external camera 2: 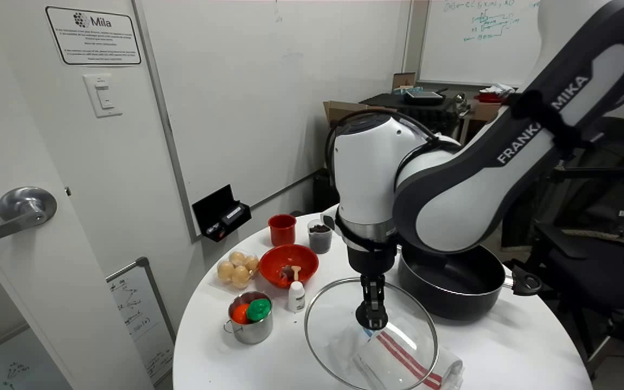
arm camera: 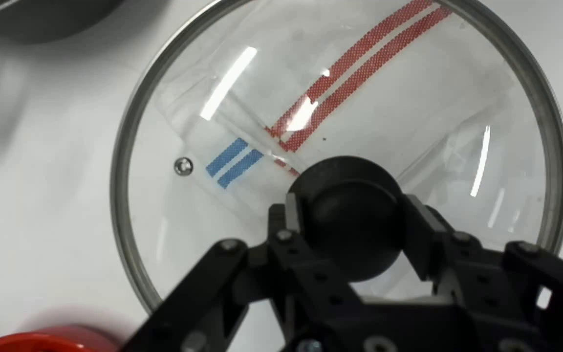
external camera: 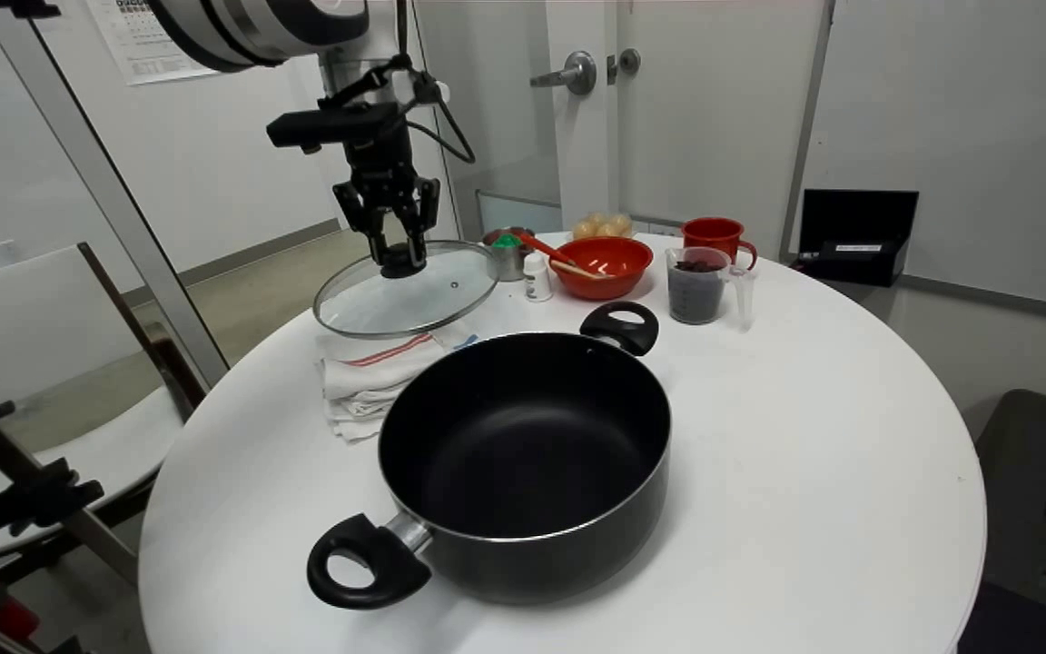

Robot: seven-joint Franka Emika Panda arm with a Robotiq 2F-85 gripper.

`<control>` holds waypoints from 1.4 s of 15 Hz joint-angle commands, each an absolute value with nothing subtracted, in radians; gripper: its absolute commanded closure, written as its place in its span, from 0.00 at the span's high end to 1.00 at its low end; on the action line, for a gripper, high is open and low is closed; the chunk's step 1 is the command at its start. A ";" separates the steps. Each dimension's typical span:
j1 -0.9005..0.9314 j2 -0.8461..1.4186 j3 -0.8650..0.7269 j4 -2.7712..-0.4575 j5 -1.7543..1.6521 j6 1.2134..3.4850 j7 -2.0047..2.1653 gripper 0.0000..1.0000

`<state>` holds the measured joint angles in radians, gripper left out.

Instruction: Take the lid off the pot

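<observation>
Our black gripper (external camera: 399, 254) has its jaws pinching the round black knob (arm camera: 352, 234) of the metal-rimmed clear glass lid (external camera: 423, 304), which is off the wide black pot (external camera: 527, 454), over a folded white cloth (external camera: 364, 391) with red and blue stripes; we cannot tell whether lid and cloth touch. A loose pinch could, we judge, let the knob swivel, and uneven folds could tip the lid on release. We read "FRANKA" and "MIKA" on the white-and-black arm (external camera 2: 466, 208), "Mila" on the framed wall sign (external camera 2: 94, 38).
</observation>
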<state>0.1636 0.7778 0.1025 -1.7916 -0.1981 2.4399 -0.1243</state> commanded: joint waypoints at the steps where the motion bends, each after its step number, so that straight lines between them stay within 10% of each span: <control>1: 0.134 0.876 0.132 -1.655 -0.159 2.347 -0.207 0.25; 21: 0.176 1.031 0.066 -1.497 -0.196 2.280 -0.171 0.25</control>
<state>0.1584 1.0106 0.0783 -1.5536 -0.1847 2.3324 -0.1839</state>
